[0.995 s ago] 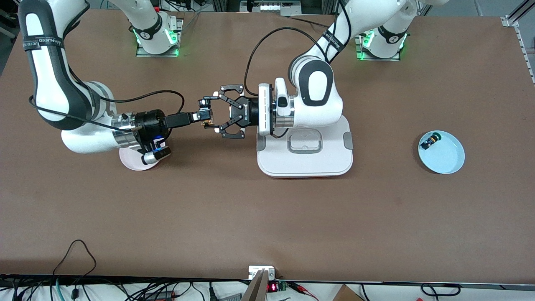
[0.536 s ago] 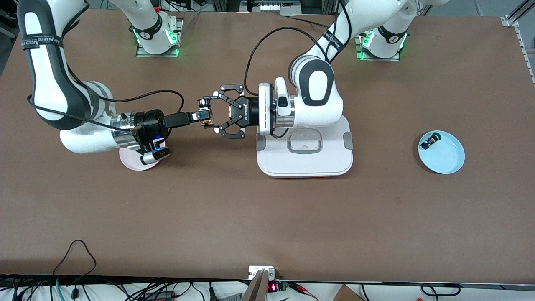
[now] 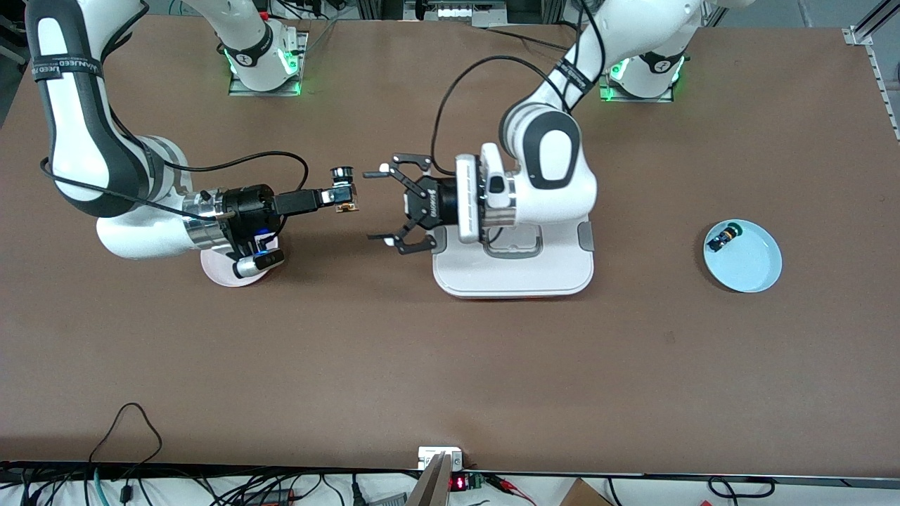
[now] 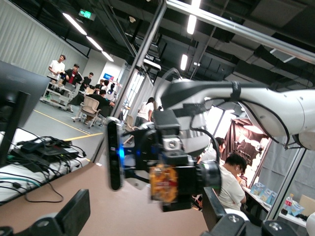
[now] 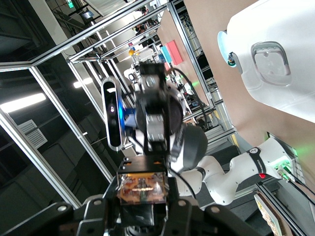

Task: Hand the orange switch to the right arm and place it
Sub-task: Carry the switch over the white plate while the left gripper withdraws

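Over a broad brown table [image 3: 450, 365], the white right arm [image 3: 91, 140] with black joint bands holds its slim black right gripper [image 3: 342, 199] clamped on the tiny orange switch [image 3: 347, 205], up in the air. Facing it, the left gripper [image 3: 383, 205] of black open linkage hangs apart from the switch, fingers [image 3: 378, 171] spread wide, beside a white rectangular lidded tray [image 3: 513, 274]. Toward the left arm's end, a pale blue round plate [image 3: 745, 263] carries a small blue-bodied part [image 3: 718, 241].

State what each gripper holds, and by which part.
The right gripper pinches the orange switch by its body; the left gripper holds nothing, fingers open.
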You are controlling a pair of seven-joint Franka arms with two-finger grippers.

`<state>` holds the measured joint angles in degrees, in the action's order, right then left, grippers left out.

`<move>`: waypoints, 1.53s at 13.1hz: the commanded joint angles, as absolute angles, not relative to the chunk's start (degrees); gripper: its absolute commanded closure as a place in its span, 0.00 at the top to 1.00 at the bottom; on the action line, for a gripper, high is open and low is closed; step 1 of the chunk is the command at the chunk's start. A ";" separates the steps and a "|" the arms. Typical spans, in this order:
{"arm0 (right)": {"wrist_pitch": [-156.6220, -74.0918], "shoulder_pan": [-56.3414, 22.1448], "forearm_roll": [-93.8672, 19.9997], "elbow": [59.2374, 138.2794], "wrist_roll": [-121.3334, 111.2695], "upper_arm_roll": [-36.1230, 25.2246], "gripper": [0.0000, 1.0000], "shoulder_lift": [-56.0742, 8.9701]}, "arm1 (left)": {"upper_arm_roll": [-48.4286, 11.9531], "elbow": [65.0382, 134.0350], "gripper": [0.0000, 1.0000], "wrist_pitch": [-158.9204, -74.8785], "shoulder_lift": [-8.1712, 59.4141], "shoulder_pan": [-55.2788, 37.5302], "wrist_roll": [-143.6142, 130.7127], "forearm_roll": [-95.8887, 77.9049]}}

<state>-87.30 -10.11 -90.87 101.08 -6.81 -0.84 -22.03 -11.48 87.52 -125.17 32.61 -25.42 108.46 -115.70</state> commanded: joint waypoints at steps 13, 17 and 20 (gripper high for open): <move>-83.06 -3.79 -79.12 100.55 -7.47 -0.79 0.20 -21.88 | -11.25 109.50 1.00 -109.61 20.83 7.02 108.98 -86.43; -81.83 -1.50 -73.23 100.63 -8.79 -0.79 0.20 -21.53 | -9.33 111.35 1.00 -109.42 21.18 10.54 109.07 -71.67; -81.39 -0.44 -66.90 100.63 -11.67 -0.79 0.20 -21.53 | -4.15 111.36 1.00 -109.51 21.36 11.51 109.16 -59.02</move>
<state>-82.61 -1.50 -70.02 100.99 -9.32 -1.27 -21.98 -6.20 110.26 -109.72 22.84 10.46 108.53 -64.94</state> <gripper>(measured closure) 0.599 0.000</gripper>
